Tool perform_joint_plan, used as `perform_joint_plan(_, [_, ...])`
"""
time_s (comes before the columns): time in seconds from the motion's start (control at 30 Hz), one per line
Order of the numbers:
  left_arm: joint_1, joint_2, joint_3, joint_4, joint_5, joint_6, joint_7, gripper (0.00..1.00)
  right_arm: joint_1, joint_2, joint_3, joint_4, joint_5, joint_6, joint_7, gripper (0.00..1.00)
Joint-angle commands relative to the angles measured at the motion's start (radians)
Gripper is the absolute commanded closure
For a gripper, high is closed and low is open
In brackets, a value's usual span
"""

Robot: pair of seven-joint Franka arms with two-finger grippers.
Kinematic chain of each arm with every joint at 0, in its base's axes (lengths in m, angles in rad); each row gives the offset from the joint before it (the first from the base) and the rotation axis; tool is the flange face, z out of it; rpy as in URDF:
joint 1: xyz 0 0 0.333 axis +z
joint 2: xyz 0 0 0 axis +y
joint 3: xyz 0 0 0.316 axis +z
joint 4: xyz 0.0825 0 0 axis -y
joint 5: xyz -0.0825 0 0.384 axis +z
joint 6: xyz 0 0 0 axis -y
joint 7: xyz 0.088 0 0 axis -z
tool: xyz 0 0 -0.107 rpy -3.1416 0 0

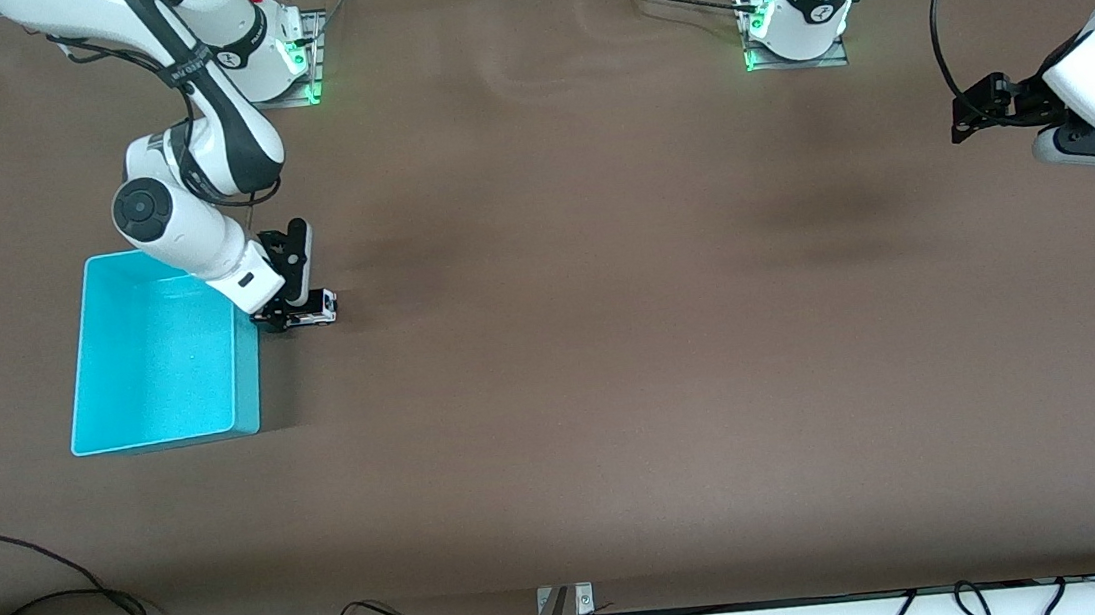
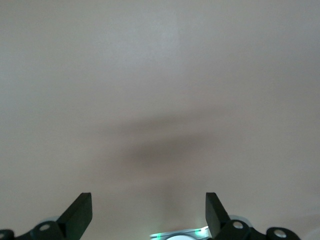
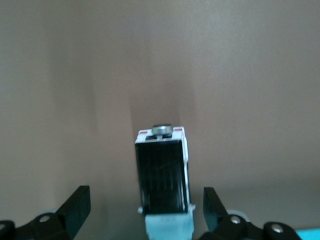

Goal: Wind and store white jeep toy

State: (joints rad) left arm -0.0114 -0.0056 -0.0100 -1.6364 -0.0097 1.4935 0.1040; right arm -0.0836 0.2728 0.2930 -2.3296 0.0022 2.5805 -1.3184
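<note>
The white jeep toy (image 1: pixel 317 311), tiny with a black roof, stands on the brown table right beside the cyan bin (image 1: pixel 160 355), toward the right arm's end. My right gripper (image 1: pixel 295 317) is down at the toy. In the right wrist view the jeep (image 3: pixel 162 175) lies between the spread fingers (image 3: pixel 77 202), with a gap on each side. The right gripper (image 3: pixel 145 197) is open and holds nothing. My left gripper (image 1: pixel 961 119) waits in the air over the left arm's end of the table. The left wrist view shows the left gripper (image 2: pixel 148 202) open over bare tabletop.
The bin is open-topped and holds nothing, its wall (image 1: pixel 249 376) close to the toy. Cables (image 1: pixel 85 613) trail along the table edge nearest the front camera. The arms' bases, the right one (image 1: pixel 277 57) and the left one (image 1: pixel 796 22), stand at the farthest edge.
</note>
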Motion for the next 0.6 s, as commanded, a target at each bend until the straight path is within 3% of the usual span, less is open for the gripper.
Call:
perform_joint_plan(0.0, [0.014,0.038,-0.005,0.066,-0.023,-0.024,-0.018,0.0,0.001,0.032,-0.002,-0.004,-0.005,0.059,-0.027,0.0])
perform_joint_plan(0.3, [0.001,0.056,-0.01,0.073,-0.006,-0.013,-0.032,0.0,-0.001,0.049,-0.012,-0.002,-0.047,0.081,-0.036,0.3])
perform_joint_plan(0.5, [0.019,0.059,-0.001,0.078,-0.003,0.057,-0.018,0.0,-0.001,0.048,-0.014,-0.001,-0.054,0.079,-0.031,0.72])
perform_joint_plan(0.57, [0.014,0.064,-0.004,0.076,0.005,0.1,-0.024,0.0,0.001,0.046,-0.012,0.001,-0.056,0.078,-0.028,0.81])
